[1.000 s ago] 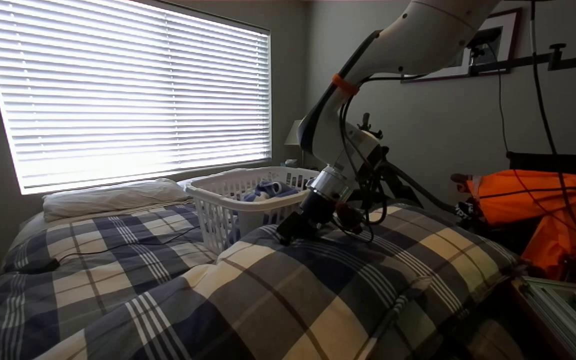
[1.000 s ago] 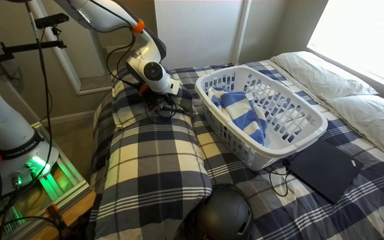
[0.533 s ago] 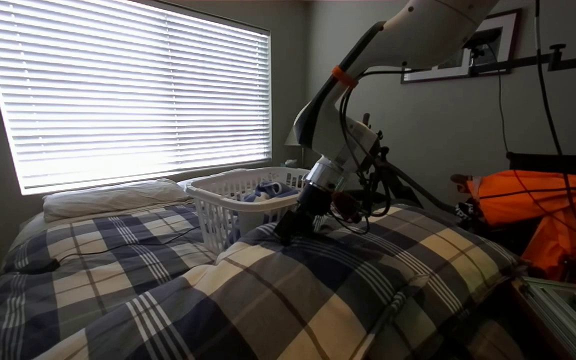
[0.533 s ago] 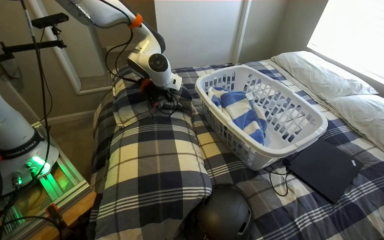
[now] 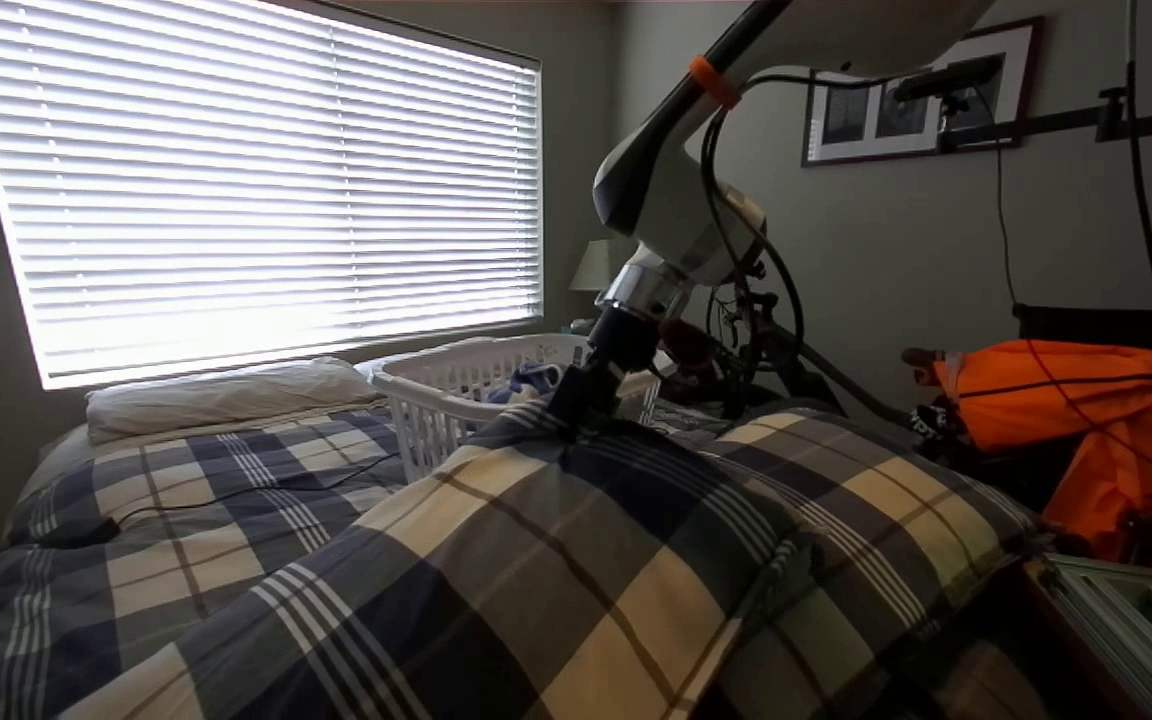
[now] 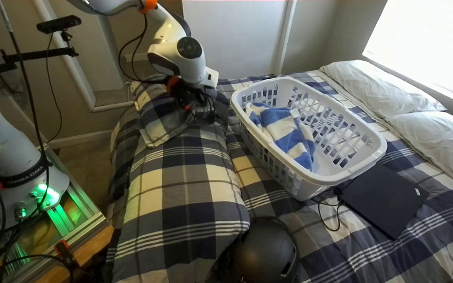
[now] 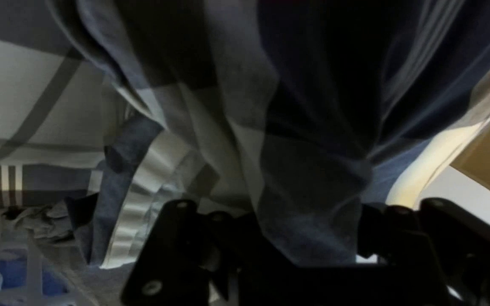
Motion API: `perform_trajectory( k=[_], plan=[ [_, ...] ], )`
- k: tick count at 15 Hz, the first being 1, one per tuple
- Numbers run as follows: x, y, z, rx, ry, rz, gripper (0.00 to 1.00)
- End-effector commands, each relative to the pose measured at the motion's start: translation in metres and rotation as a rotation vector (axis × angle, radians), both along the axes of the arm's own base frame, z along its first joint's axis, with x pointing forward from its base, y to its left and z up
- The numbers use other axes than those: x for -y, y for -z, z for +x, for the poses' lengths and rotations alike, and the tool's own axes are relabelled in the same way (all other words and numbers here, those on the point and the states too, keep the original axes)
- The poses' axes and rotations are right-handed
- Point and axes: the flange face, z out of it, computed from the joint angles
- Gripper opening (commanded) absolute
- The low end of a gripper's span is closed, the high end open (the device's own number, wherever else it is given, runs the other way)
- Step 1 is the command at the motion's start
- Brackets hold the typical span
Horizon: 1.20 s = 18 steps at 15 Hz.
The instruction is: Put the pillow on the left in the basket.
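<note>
Pillow (image 5: 516, 580) partly between the gripper's (image 5: 572, 418) fingers (image 7: 240, 238)

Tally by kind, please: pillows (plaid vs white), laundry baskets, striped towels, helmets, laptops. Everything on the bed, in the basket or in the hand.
Plaid pillows: 2
White pillows: 2
White laundry basket: 1
Blue-and-white striped towel: 1
Black helmet: 1
Closed black laptop: 1
Total: 8
</note>
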Motion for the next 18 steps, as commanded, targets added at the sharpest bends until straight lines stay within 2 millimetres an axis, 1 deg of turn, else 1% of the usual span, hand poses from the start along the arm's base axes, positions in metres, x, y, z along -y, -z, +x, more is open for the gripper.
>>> perform_trajectory(
  k=[1, 3, 5, 7, 9, 12, 13, 15, 16, 18],
  plan=[
    [0.008, -0.076, 0.000, 0.103, -0.008, -0.055, 0.01],
    [0.006, -0.108, 0.002, 0.149, -0.032, -0.091, 0.02],
    [0.007, -0.135, 0.000, 0.188, -0.054, -0.136, 0.02],
    [0.021, -0.157, 0.001, 0.229, -0.059, -0.250, 0.01],
    [0.039, -0.173, -0.003, 0.234, -0.075, -0.357, 0.01],
    [0.078, -0.185, -0.011, 0.242, -0.079, -0.509, 0.01],
    [0.049, -0.156, -0.006, 0.203, -0.101, -0.411, 0.02],
    [0.068, -0.161, -0.012, 0.203, -0.087, -0.455, 0.02],
    [0.072, -0.161, -0.013, 0.201, -0.086, -0.459, 0.02],
    [0.070, -0.161, -0.012, 0.202, -0.091, -0.460, 0.02]
  ],
)
